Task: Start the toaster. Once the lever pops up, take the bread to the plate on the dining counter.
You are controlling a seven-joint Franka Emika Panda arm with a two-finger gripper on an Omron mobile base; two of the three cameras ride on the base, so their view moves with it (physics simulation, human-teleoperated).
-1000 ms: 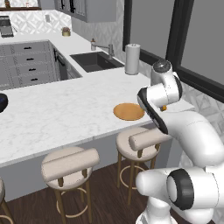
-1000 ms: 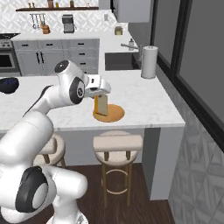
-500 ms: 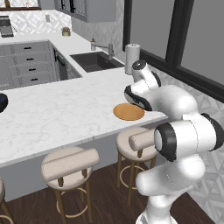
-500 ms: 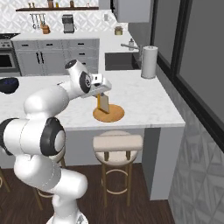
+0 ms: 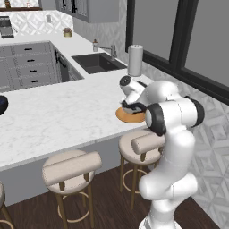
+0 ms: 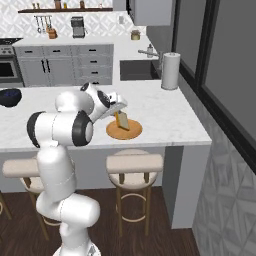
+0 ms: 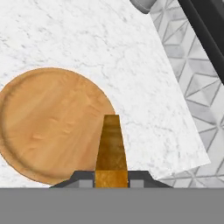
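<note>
Three camera views share one kitchen moment. From the left base view, the white arm folds over the near right end of the dining bench (image 5: 58, 116), a long white marble top, and its tool (image 5: 132, 106) sits low over the plate (image 5: 127, 117), a round orange-brown dish lying near the bench's near edge; the arm covers the plate's right part. Two round tan-cushioned stools (image 5: 71, 166) stand along the near side of the bench. Farther off, a white paper towel roll (image 5: 135, 60) stands upright to the right of a dark sink (image 5: 97, 63). From the right base view, the tool (image 6: 119, 107) is clenched on the bread (image 6: 122, 120), a small tan slice held upright on edge, its lower end over the plate (image 6: 124, 131); whether it touches the plate cannot be told. The paper towel roll (image 6: 170, 70) stands at the far right of the bench, well apart from the plate. From the hand view, the bread (image 7: 111, 151) rises between the two dark fingertips (image 7: 83, 178), seen edge-on with its golden-orange crust facing the camera, and the plate (image 7: 52, 124) lies beneath it and to its left on the marble.
</note>
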